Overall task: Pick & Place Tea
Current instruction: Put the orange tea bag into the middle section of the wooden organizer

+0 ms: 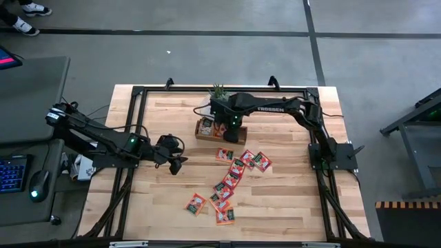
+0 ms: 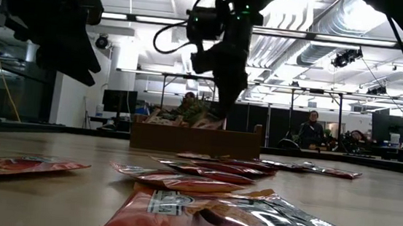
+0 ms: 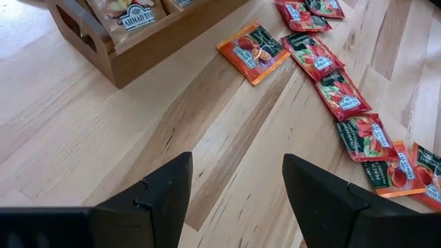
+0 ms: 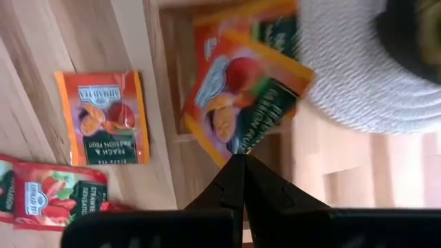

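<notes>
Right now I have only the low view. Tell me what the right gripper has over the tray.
Observer: The right gripper is shut on one corner of an orange sachet, hanging it over the wooden tray.
Operator: Report the left gripper's fingers.
Observer: The left gripper is open and holds nothing. It is above bare wood, on the left arm's side of the loose sachets.
Operator: Describe how those lie.
Observer: From above, they form a ragged trail that starts beside the tray and runs away from it across the middle of the table.
</notes>
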`<state>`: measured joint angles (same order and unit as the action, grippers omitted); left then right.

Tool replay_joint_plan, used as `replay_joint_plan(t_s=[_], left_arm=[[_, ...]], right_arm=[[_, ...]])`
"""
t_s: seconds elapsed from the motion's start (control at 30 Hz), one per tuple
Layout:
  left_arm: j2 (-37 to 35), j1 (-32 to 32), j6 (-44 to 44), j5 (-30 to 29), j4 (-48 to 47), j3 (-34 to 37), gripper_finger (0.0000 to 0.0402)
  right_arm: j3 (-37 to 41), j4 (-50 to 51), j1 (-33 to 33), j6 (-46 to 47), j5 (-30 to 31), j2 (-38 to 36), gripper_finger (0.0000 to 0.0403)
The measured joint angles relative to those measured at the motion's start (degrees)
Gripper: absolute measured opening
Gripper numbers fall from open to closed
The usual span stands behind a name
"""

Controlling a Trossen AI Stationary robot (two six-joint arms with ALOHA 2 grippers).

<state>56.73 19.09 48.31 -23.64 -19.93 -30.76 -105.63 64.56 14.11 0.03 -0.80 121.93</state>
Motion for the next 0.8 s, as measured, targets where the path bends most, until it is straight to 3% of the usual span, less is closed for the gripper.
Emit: replay_joint_plan(t_s=[0.13,0.8], left_arm=[[0.0,0.0,0.0,0.0,0.0,0.0,0.0225],[0.0,0.0,0.0,0.0,-0.4,0.0,0.0225]], right_arm=[[2.7,-2.5,-0.3,0.0,-0.1,0.0,0.0000],[1.9,-6.7,0.7,-8.0,1.7,-0.4,0.0000]])
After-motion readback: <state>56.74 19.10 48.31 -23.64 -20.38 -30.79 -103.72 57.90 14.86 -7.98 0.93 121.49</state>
